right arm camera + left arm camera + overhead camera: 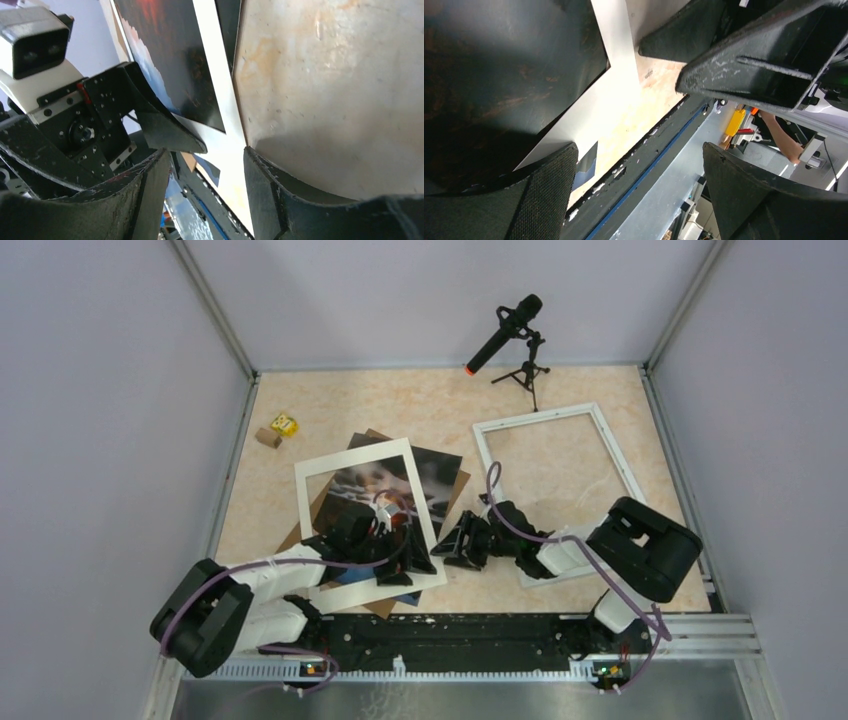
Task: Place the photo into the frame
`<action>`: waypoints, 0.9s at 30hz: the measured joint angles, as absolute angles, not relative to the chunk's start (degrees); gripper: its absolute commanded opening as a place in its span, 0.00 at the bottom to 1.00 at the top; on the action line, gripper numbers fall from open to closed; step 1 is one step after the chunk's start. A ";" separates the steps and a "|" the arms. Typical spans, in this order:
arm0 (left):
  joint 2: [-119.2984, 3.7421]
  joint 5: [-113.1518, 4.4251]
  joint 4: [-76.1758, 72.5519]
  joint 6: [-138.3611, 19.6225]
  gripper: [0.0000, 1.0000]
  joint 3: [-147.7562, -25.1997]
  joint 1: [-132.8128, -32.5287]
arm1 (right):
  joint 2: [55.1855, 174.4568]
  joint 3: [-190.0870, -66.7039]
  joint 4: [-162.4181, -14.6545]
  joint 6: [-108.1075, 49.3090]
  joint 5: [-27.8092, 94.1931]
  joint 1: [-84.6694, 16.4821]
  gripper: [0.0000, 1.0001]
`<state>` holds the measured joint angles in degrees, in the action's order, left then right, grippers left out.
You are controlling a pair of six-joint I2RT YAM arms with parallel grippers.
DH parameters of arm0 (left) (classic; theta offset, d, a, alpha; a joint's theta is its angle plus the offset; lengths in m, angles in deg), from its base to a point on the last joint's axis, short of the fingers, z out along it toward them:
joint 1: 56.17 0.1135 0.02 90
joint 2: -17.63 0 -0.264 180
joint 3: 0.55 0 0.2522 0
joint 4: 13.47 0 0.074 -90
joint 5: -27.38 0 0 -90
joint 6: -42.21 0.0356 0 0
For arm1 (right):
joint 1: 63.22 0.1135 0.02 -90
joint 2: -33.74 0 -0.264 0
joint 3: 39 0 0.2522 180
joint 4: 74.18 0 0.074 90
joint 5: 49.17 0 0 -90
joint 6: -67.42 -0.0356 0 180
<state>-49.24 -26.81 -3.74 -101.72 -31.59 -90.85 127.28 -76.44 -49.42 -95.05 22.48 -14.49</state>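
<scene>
glossy photo (440, 475), matt white mat (352, 454), smooth tabletop (400, 405).

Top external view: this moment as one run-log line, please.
photo under mat | frame empty | left end effector open over mat | right end effector open beside mat

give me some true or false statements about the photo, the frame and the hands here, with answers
1. The frame lies empty, with bare table showing through it. True.
2. The photo sits inside the frame. False: it lies to the left of the frame, under a white mat.
3. A microphone stands at the far side of the table. True.
4. The left hand is shut. False: its fingers stand wide apart.
</scene>
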 measured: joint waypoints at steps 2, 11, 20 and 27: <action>-50.21 -26.81 -3.96 -100.87 0.98 -32.37 -90.85 | 125.16 -75.63 -51.17 -95.05 22.70 -14.49 0.57; -59.43 -25.87 -5.73 -96.54 0.98 -38.91 -90.85 | 116.85 -75.72 -64.02 -90.29 26.42 -16.17 0.61; -59.21 -27.53 -0.51 -90.33 0.98 -44.33 -91.24 | 116.81 -81.78 -75.69 -82.55 28.87 -18.03 0.66; -45.46 -34.09 11.56 -88.78 0.98 -43.85 -91.55 | 119.12 -86.04 -79.95 -77.54 28.08 -21.18 0.65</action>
